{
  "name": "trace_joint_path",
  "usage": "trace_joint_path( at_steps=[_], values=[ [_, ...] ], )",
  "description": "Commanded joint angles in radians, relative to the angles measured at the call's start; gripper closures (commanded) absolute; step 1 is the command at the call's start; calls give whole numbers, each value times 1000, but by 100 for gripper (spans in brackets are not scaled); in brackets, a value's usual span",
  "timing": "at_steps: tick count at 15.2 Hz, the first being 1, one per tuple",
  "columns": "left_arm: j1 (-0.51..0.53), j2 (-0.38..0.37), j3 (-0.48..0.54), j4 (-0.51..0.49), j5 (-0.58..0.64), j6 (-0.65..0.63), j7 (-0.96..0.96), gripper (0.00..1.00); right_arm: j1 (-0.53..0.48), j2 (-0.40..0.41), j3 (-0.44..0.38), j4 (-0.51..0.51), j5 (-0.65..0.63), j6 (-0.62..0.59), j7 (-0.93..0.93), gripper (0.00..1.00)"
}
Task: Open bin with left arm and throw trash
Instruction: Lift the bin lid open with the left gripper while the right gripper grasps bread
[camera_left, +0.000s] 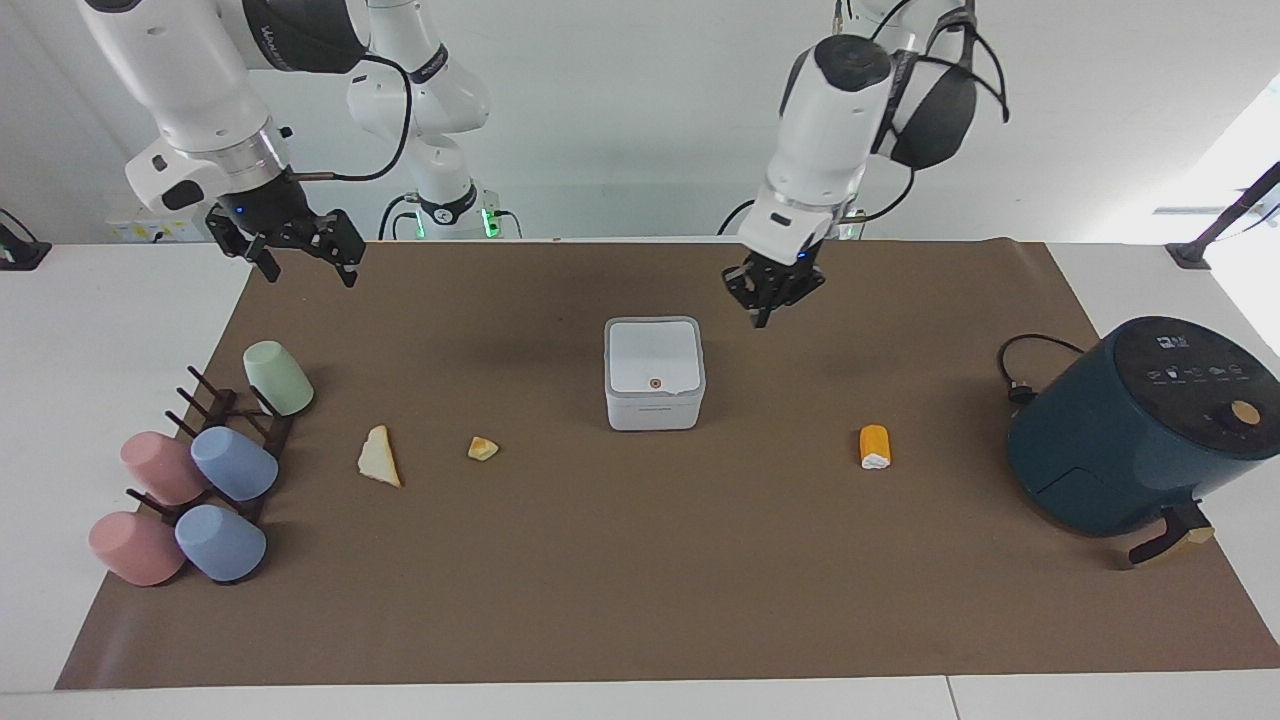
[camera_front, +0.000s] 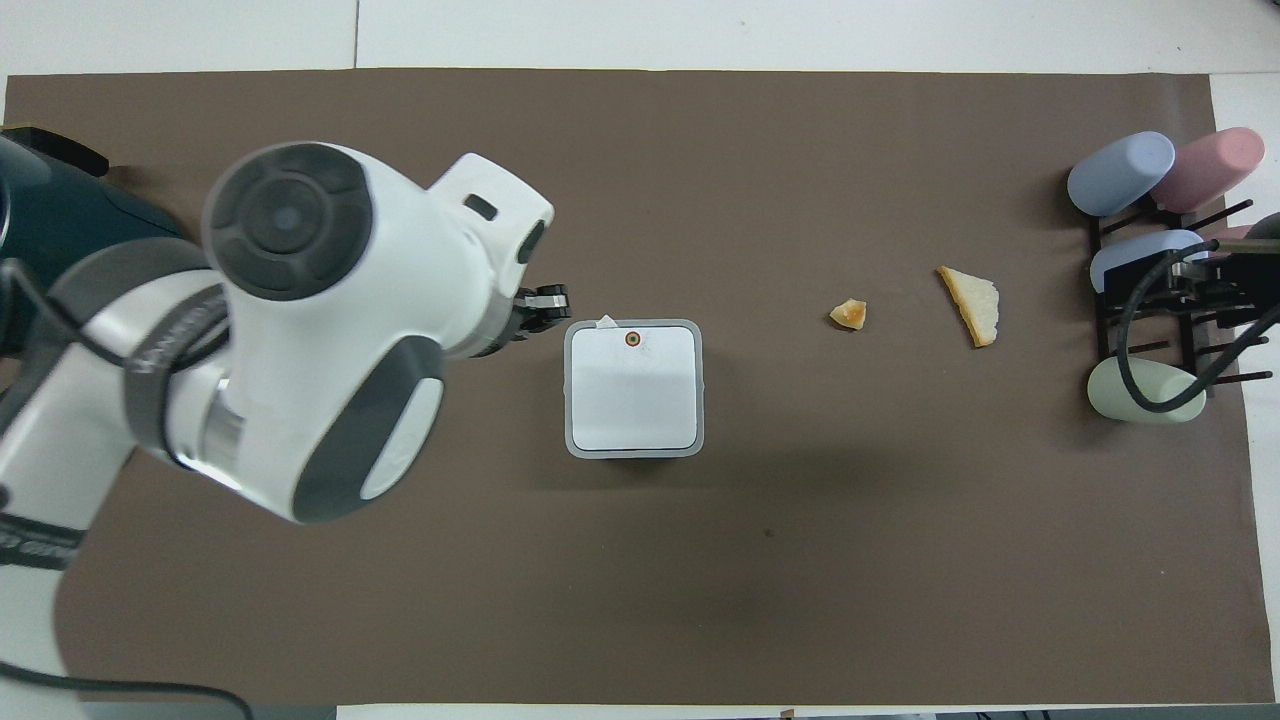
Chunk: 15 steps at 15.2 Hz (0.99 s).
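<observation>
Facing view. The bin (camera_left: 654, 372) stands in the middle of the brown mat (camera_left: 640, 600), its flat lid shut, the brown dot on the lid at the edge farther from the robots. The left gripper (camera_left: 772, 292) hangs in the air above the mat just beside the bin, toward the left arm's end of the table, and touches nothing. Its fingers point down and hold nothing; they are closed together. The right gripper (camera_left: 300, 250) waits in the air over the mat's edge at the right arm's end, above the cup rack (camera_left: 235, 425); its fingers are spread wide and empty. Three scraps lie on the mat, all farther from the robots than the bin: the bread wedge (camera_left: 379, 457) and the yellow chunk (camera_left: 483, 448) toward the right arm's end, the orange stub (camera_left: 875, 446) toward the left arm's end. The air fryer (camera_left: 1140, 425) stands past the stub, at the left arm's end.

Overhead view. The left arm's white wrist (camera_front: 330, 320) covers the mat beside the bin (camera_front: 633, 388); only the gripper's tip (camera_front: 545, 300) shows, close to the lid corner nearest the dot. The chunk (camera_front: 849, 313) and the wedge (camera_front: 971, 303) lie well apart from the bin. The stub is hidden under the arm.
</observation>
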Motion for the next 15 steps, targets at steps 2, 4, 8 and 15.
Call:
trace_joint_path(
  at_steps=[2,4,8,15],
  values=[
    [-73,94,20,10,-17,84,-38,100,1,-39,6,-87,-7,56,11,9],
    [-74,113,20,1,-17,110,-35,100,-1,-41,6,-141,-4,137,-10,16],
    [-74,125,15,-18,-28,186,-34,100,1,5,9,-225,-4,335,-64,15],
    [-96,156,17,-36,-31,248,-35,100,-2,134,9,-403,-4,705,-145,0]
  ],
)
